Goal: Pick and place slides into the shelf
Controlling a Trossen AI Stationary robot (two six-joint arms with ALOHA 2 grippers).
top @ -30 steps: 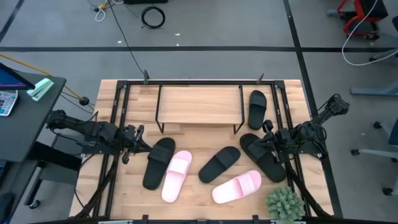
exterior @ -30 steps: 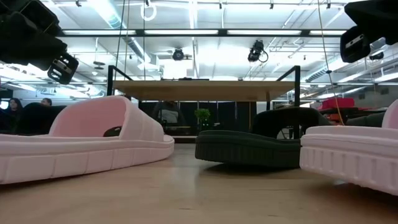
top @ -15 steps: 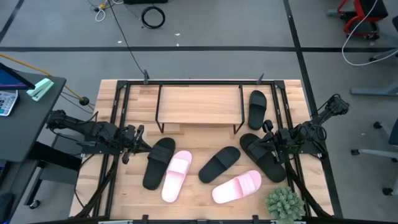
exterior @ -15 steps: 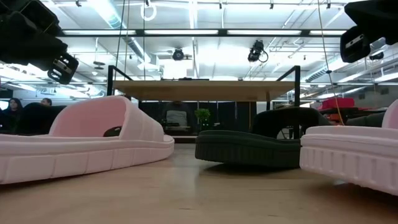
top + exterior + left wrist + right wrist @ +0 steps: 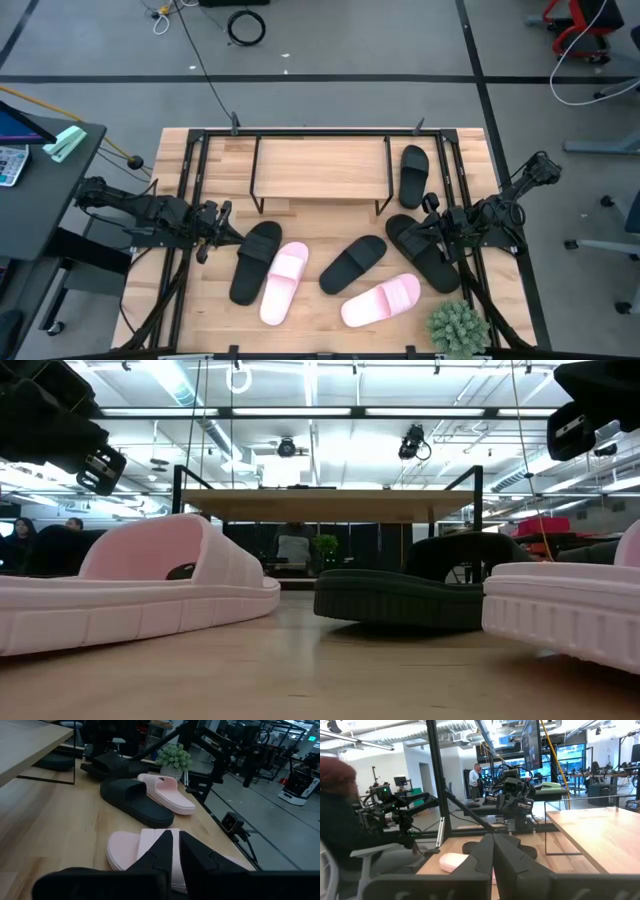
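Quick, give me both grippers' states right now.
Left gripper: shut, holding nothing, beside a black rubber slide.
Right gripper: shut, holding nothing.

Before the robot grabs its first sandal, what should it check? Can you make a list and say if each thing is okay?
1. Shelf top free for sandals: ok, the plank is bare.
2. Sandals waiting on the table: ok, four black and two pink, none on the shelf.
3. Left end effector empty: ok, shut on nothing, beside the black sandal.
4. Right end effector empty: ok, shut on nothing, above a black sandal.
5. Fingers ready to grip: not ok, both need to open first.
6. Plant out of the way: cannot tell, it sits close to the pink sandal.
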